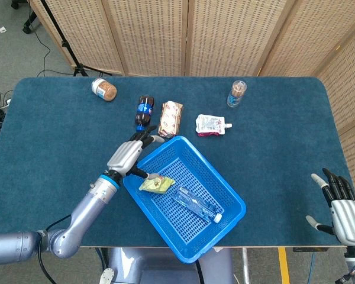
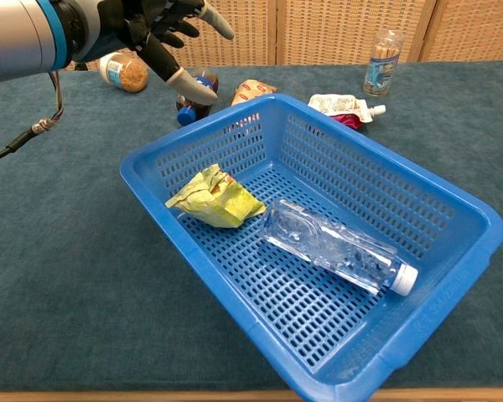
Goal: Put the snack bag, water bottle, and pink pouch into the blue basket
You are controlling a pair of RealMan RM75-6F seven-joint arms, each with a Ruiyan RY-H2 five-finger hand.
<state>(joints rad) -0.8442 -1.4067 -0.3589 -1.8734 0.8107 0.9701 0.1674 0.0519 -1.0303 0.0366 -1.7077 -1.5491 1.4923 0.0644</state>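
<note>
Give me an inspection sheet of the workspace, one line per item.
Surface: table with dark blue cloth.
Job's things: snack bag and water bottle lie in the blue basket; pink pouch lies outside on the cloth.
Clutter: cola bottle, wrapped snack, jar, clear cup.
Hands: left hand open at the basket's corner, holding nothing; right hand open at the table's near right edge.
Cables: on the floor, left.
Surroundings: wicker screens, a tripod.
</note>
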